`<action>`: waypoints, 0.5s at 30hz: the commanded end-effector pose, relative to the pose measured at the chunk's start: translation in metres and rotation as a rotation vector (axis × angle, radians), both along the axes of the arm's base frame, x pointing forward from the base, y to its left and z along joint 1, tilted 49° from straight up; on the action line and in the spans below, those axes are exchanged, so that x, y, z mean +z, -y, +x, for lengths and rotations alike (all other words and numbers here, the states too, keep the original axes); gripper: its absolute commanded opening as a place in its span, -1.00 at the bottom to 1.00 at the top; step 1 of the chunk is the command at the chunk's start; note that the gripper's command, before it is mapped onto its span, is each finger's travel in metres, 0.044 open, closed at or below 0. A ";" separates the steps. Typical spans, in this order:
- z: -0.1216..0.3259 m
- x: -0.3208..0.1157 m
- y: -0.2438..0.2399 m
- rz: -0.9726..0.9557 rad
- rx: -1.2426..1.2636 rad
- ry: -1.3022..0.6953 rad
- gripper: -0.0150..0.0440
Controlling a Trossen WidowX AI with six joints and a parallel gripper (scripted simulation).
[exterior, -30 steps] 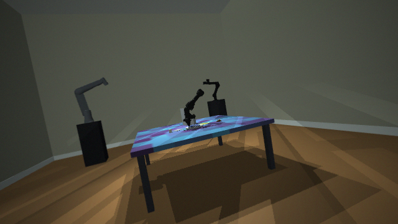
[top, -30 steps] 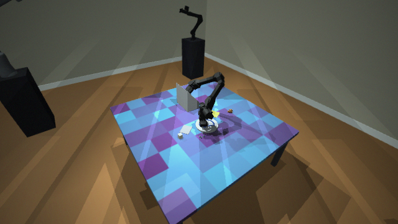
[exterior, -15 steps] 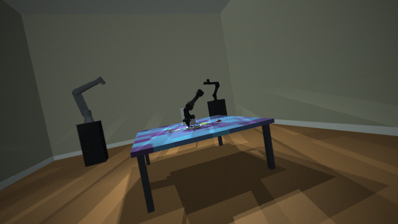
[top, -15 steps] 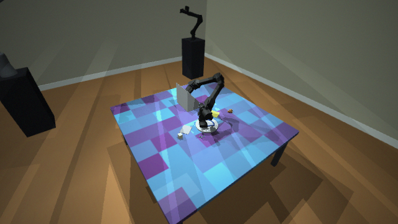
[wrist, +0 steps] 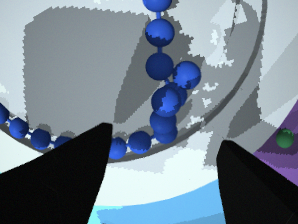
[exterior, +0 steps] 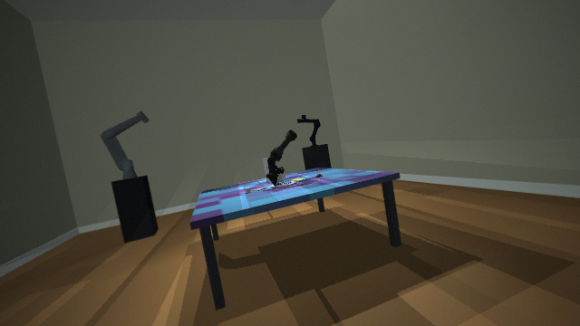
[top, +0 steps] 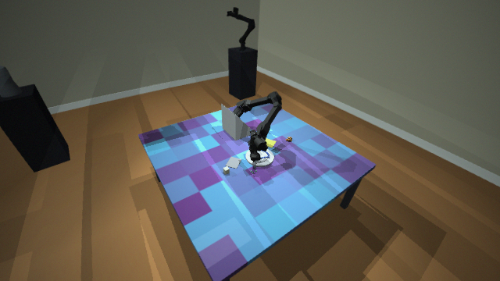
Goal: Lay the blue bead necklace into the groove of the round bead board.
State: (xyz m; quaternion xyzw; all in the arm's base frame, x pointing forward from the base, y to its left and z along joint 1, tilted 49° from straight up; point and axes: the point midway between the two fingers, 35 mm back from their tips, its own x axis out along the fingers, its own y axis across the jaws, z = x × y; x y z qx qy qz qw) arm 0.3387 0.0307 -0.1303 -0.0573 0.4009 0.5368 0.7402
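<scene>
gripper (top: 255, 161) (exterior: 275, 184) (wrist: 166, 141): open | blue bead necklace (top: 266, 157) (wrist: 160, 33): partly between fingertips, partly beyond

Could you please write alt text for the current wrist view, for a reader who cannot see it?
Open end effector above a round white board, its black fingers apart at the bottom of the picture. Blue beads follow the board's groove at lower left, bunch up near the centre, then run straight up, out of the groove. A green bead shows at the right edge.

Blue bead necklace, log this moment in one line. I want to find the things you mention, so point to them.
gripper (top: 255, 157) (exterior: 275, 184) (wrist: 166, 141): open | blue bead necklace (wrist: 159, 33): partly along groove, bunched at one end of that stretch | round white bead board (top: 269, 161) (wrist: 145, 192): under gripper
</scene>
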 end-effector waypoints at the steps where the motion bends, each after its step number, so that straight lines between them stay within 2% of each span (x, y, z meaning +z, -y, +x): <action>1: 0.000 0.001 0.000 0.000 0.001 0.000 0.67; 5: -0.001 0.001 0.001 0.002 -0.002 -0.007 1.00; 15: -0.001 0.004 0.004 0.004 -0.001 -0.007 1.00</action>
